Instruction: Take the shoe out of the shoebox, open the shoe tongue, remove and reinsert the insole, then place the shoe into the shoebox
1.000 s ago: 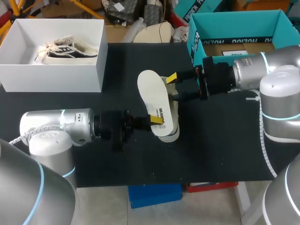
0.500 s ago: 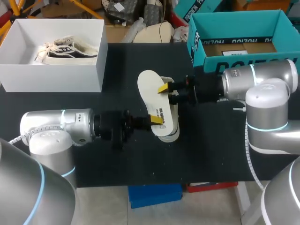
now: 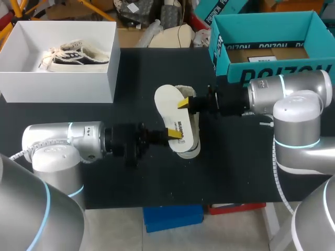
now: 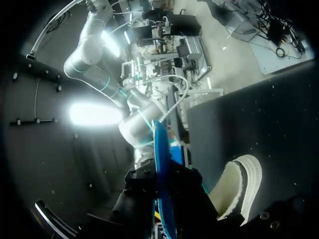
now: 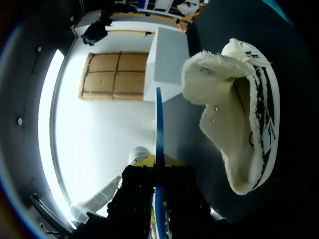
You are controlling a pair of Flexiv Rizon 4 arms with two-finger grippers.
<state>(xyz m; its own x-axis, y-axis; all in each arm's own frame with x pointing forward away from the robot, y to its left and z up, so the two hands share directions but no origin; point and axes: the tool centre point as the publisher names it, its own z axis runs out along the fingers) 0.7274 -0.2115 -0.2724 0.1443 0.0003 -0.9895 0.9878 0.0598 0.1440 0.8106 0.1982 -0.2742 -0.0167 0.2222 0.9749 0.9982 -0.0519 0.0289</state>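
Centrally, black worktop (image 3: 131, 68). White shoebox (image 3: 57, 86), far-left corner, containing second shoe (image 3: 78, 56). Shoe (image 3: 193, 141) mid-worktop, outside the shoebox. White insole (image 3: 166, 104) above it, clamped by left gripper (image 3: 175, 135) and right gripper (image 3: 183, 102).

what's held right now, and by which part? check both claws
The insole, held by both. The left claw pinches it near the heel end; the right claw pinches its side edge nearer the toe. The shoe lies unheld underneath.
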